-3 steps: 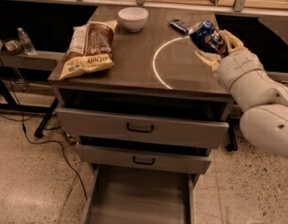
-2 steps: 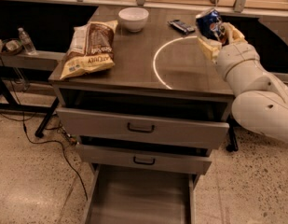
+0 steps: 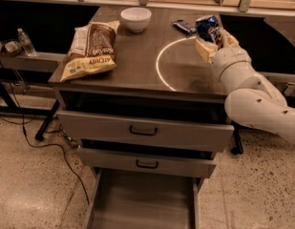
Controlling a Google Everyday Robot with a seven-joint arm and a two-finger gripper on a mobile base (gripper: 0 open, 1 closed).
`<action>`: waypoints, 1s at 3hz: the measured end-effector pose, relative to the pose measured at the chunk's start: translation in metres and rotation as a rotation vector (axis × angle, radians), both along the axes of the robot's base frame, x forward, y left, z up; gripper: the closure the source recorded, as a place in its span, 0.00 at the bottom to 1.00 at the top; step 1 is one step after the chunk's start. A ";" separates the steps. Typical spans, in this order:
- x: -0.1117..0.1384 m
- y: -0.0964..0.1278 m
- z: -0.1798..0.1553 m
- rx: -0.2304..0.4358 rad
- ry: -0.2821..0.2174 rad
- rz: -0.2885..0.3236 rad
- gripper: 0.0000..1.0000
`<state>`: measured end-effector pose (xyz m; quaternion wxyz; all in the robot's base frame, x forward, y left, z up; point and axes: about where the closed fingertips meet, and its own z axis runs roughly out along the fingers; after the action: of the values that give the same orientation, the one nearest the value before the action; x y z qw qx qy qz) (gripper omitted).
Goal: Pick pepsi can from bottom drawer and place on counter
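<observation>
— How does the arm lie?

— The white arm (image 3: pixel 256 99) comes in from the lower right. It bends at a thick joint beside the cabinet's right side and reaches up and back over the right edge of the counter (image 3: pixel 132 61). The wrist points toward the rear.

— And the gripper?

— The gripper (image 3: pixel 214 40) sits over the counter's right rear part, by the upper right arc of the thin white circle (image 3: pixel 159 63). Its pale fingers (image 3: pixel 202 48) are closed around the pepsi can (image 3: pixel 207 27), one on each side. The can stands above them, slightly tilted. Whether its base touches the counter cannot be told.

— What lies nearby?

— A dark wrapped bar (image 3: pixel 184 26) lies just left of the can, a white bowl (image 3: pixel 136 18) stands at the back, and a chip bag (image 3: pixel 89 49) lies on the left. Below, all three drawers are pulled out, and the bottom drawer (image 3: pixel 142 204) shows its plain floor.
</observation>
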<state>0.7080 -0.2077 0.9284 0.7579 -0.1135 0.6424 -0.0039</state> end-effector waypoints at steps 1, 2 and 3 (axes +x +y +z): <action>0.001 0.004 -0.017 0.049 0.003 0.025 0.81; -0.014 0.007 -0.036 0.105 -0.002 0.039 0.50; -0.030 0.004 -0.059 0.140 0.016 0.026 0.19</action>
<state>0.6776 -0.2038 0.8695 0.7588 -0.0686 0.6456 0.0518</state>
